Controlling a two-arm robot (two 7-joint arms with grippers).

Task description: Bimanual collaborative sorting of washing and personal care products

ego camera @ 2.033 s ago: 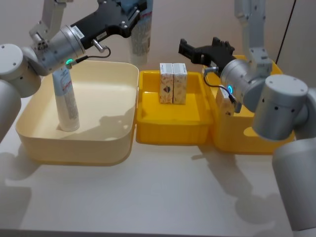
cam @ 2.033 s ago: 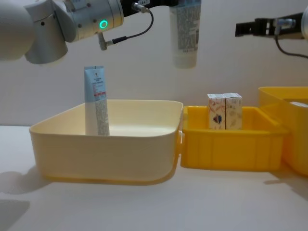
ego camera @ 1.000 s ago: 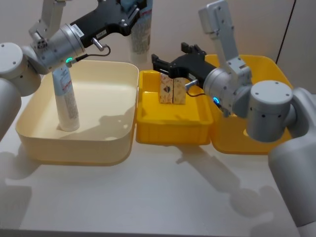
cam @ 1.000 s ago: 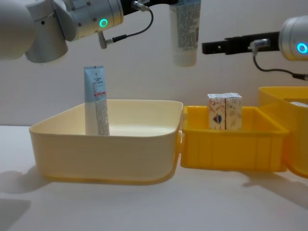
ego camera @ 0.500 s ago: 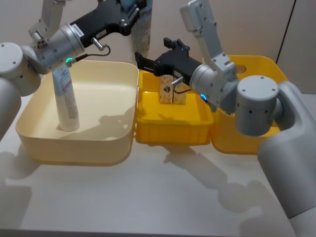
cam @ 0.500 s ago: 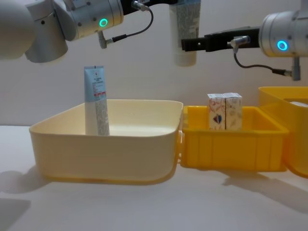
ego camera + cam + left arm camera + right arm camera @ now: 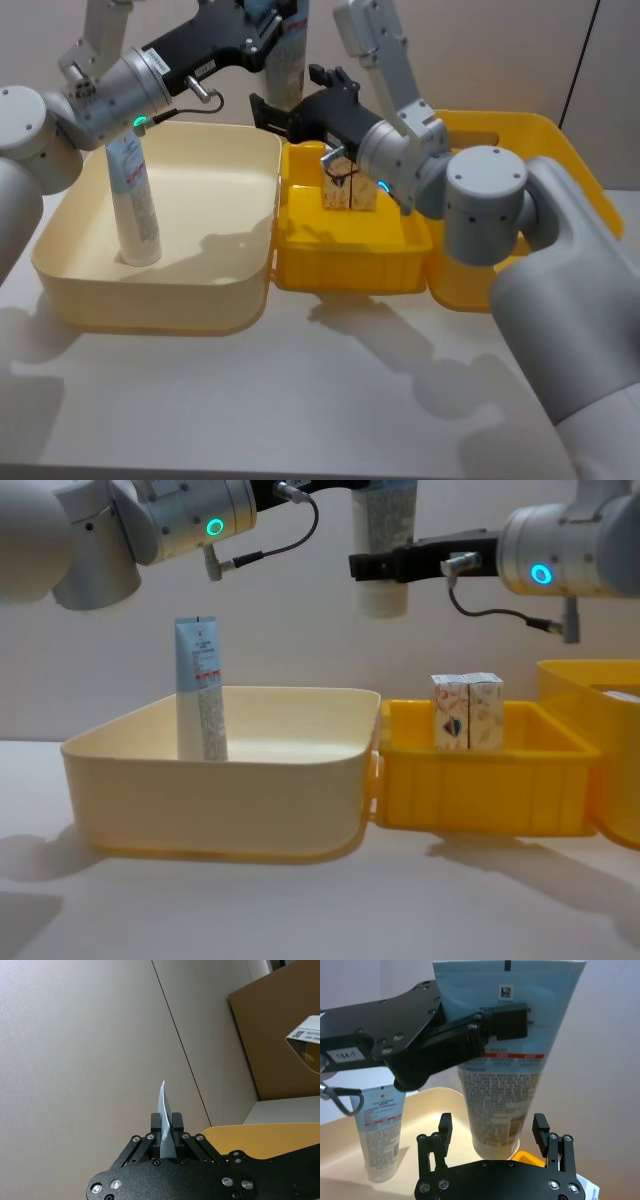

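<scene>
My left gripper (image 7: 272, 22) is shut on the flat crimped end of a pale-blue-and-white tube (image 7: 285, 75), which hangs cap down high over the seam between the cream tray (image 7: 150, 300) and the yellow tray (image 7: 345, 265). In the left wrist view the crimp (image 7: 163, 1102) sticks up between the fingers. My right gripper (image 7: 492, 1120) is open, its fingers on either side of the tube's lower end (image 7: 383, 590). A second tube (image 7: 135, 205) stands upright in the cream tray. Two whitish cartons (image 7: 467, 712) stand side by side in the yellow tray.
A larger yellow bin (image 7: 540, 130) sits at the right, beside the yellow tray, with a whitish item (image 7: 617, 694) showing at its rim. A bare white tabletop (image 7: 300, 390) lies in front of the trays. A plain wall stands behind.
My right arm has swung left from above the right yellow bin, over the cartons, to the hanging tube. The left arm and its tube have stayed still.
</scene>
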